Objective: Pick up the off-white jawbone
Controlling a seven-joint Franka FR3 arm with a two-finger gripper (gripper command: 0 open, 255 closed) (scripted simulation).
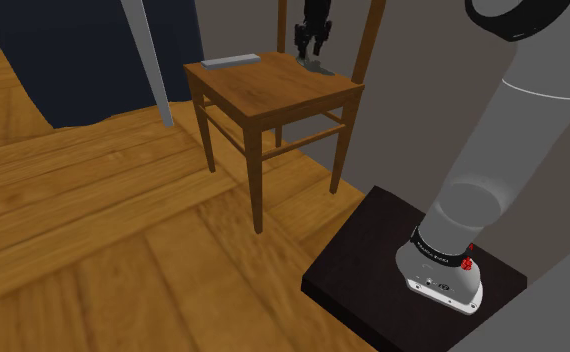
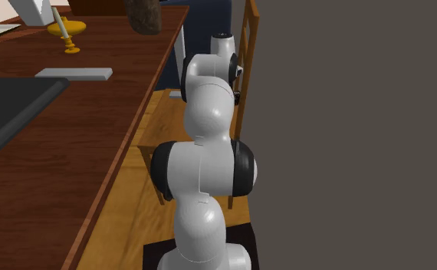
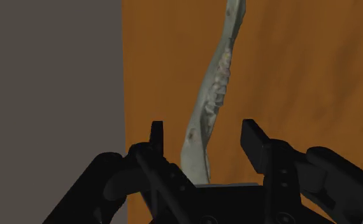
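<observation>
The jawbone [image 3: 215,83] is a long, pale greenish-white bone with a row of teeth, lying on the brown wooden chair seat [image 1: 273,92]. In the shoulder view it is a small pale shape [image 1: 323,68] at the seat's far corner, near the chair's back post. My black gripper [image 1: 311,42] hangs just above it, pointing down. In the wrist view the gripper [image 3: 206,137] is open. One end of the bone lies in the gap between the fingers, and neither finger touches it.
A flat grey slab [image 1: 230,60] lies on the seat's far left edge. The chair's back posts [image 1: 368,40] rise close to the gripper, with a grey wall behind. A long wooden table [image 2: 71,138] with a candlestick [image 2: 66,32] stands beside the arm.
</observation>
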